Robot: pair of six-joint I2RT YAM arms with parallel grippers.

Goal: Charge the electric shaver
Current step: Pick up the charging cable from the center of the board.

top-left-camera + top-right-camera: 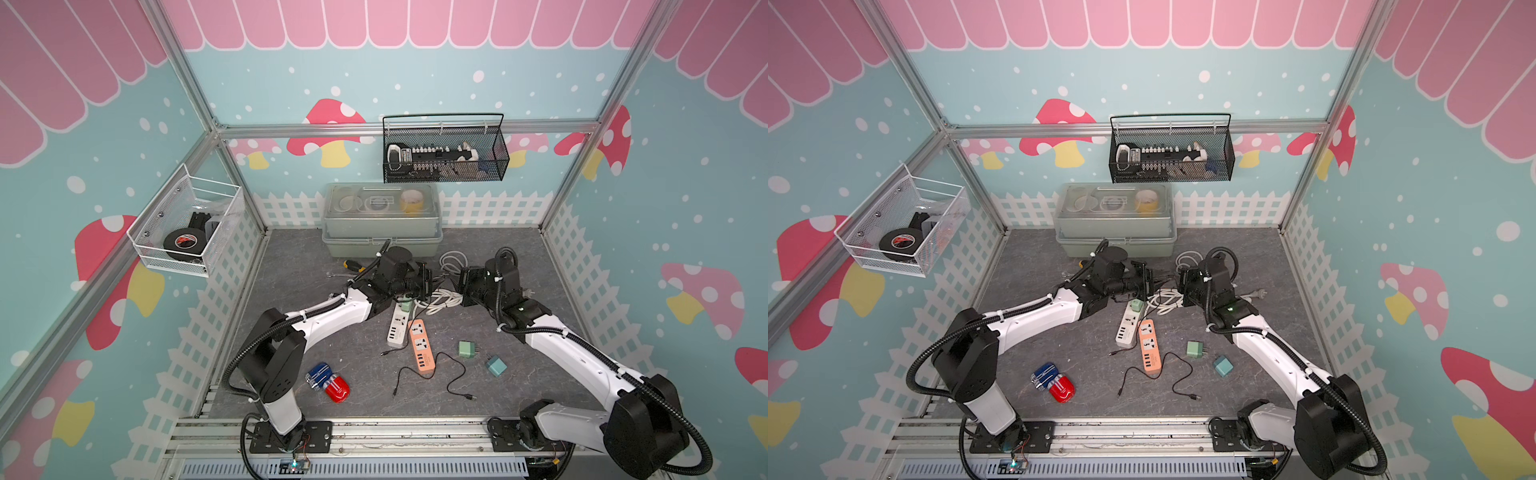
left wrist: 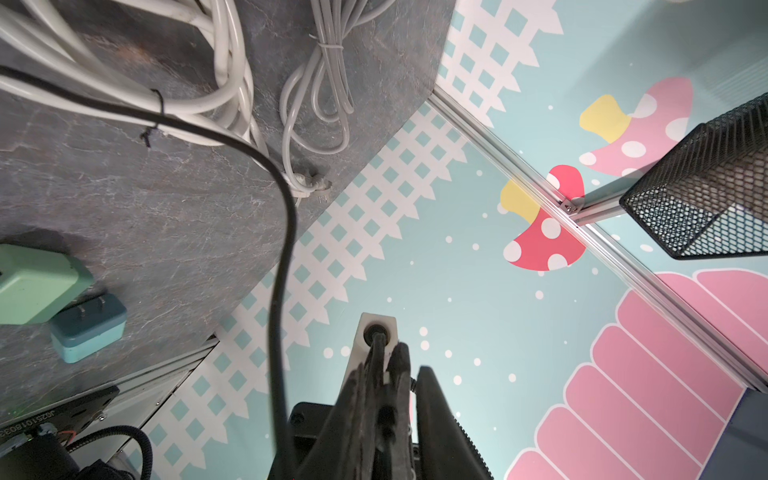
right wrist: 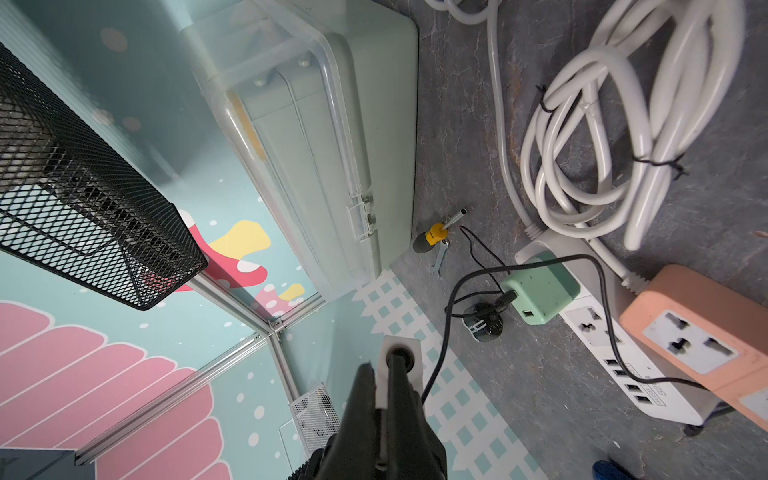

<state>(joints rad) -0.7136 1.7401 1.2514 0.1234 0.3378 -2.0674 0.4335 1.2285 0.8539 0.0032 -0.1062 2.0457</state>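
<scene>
Matt, veined, slate-like table (image 1: pixel 357 365). Painted metal mesh: black basket (image 1: pixel 444 170), white basket (image 1: pixel 160 218). Clear, glossy plastic box lid (image 1: pixel 380 216). Smooth plastic white strip (image 1: pixel 397 328), orange strip (image 1: pixel 422 347). Rubbery white cord (image 1: pixel 444 300). Brushed aluminium frame (image 1: pixel 291 132).

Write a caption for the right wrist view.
Shut fingers near a mint-green cube charger on the white plastic power strip, thin black cable attached.

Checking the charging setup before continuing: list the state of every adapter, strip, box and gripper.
plugged green adapter: seated in white strip, black cable in its port
orange strip: mains sockets empty
loose green adapter: unplugged
teal adapter: unplugged
storage box: lid shut
right gripper: shut
left gripper: part open
</scene>
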